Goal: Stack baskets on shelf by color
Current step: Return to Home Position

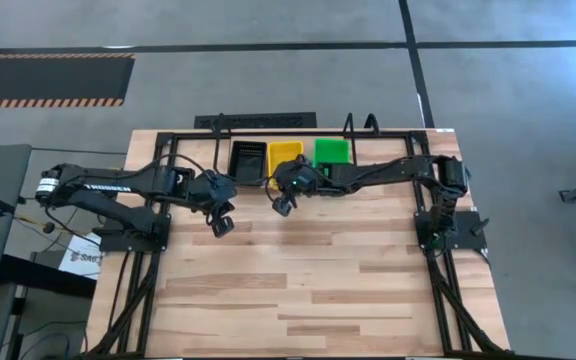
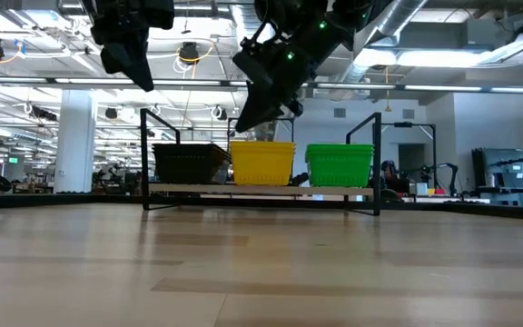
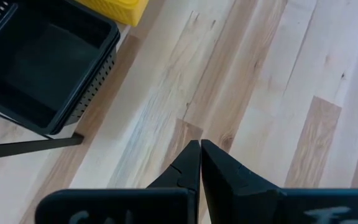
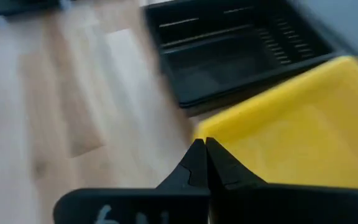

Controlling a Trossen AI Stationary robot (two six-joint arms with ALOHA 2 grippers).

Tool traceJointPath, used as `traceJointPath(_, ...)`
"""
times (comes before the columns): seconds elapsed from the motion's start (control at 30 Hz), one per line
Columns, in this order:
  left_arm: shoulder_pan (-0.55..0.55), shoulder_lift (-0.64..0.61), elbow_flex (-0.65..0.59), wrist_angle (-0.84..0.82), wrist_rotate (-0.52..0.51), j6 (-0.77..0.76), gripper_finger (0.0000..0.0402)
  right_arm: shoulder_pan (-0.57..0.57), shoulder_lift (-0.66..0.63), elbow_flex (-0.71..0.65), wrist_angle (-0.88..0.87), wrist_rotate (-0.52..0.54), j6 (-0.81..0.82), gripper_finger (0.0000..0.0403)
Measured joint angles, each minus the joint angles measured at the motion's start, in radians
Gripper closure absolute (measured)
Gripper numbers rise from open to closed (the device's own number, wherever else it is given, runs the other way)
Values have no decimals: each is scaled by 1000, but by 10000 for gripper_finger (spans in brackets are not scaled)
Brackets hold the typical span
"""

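Black baskets [image 1: 247, 160], yellow baskets [image 1: 284, 155], green baskets [image 1: 330, 152] side by side on shelf [image 2: 261, 189]; left gripper [image 1: 222, 226] and right gripper [image 1: 283, 205] pinched closed, empty, above table [image 1: 318, 290] just before it; judged homing step; next calls for drawing arms back clear of shelf.

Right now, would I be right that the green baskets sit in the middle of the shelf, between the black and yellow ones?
Not quite: the yellow baskets sit in the middle of the shelf, between the black baskets and the green baskets, as the high view shows.
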Motion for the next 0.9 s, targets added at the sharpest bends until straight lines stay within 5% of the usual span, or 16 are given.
traceJointPath(0.13,0,1,0,-1,2,0,401,29,0,0,0,-88,0,403)
traceJointPath(0.9,0,2,0,10,-5,7,401,-20,86,2,-4,-33,-68,403)
